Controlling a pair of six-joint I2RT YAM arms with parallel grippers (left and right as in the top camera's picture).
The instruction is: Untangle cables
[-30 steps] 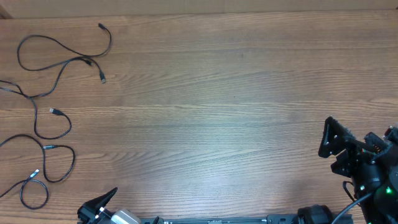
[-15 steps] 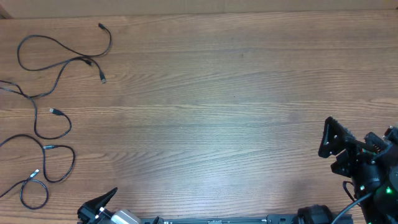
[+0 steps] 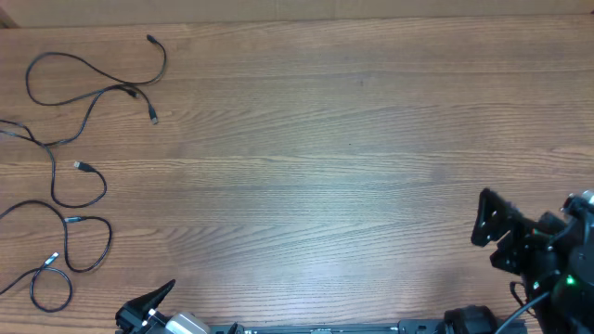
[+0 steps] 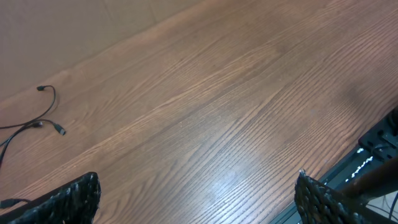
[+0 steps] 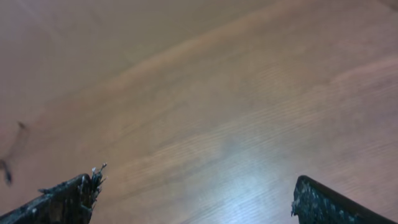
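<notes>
Several thin black cables lie spread apart at the table's far left. One cable loops at the top, a second cable curls below it, and a third cable coils near the front. The left wrist view catches a plug end of a cable at its left edge. My left gripper stands open over bare wood; overhead, both of its fingertips show, at the bottom edge. My right gripper stands open at the front right, far from the cables, with nothing between its fingers.
The wooden table stretches wide between the two arms. A black rail and the arm bases run along the front edge. The right wrist view is blurred; a dark smear at its left edge may be cable.
My right gripper has shifted slightly toward the front and left. The cables and the left arm have not moved.
</notes>
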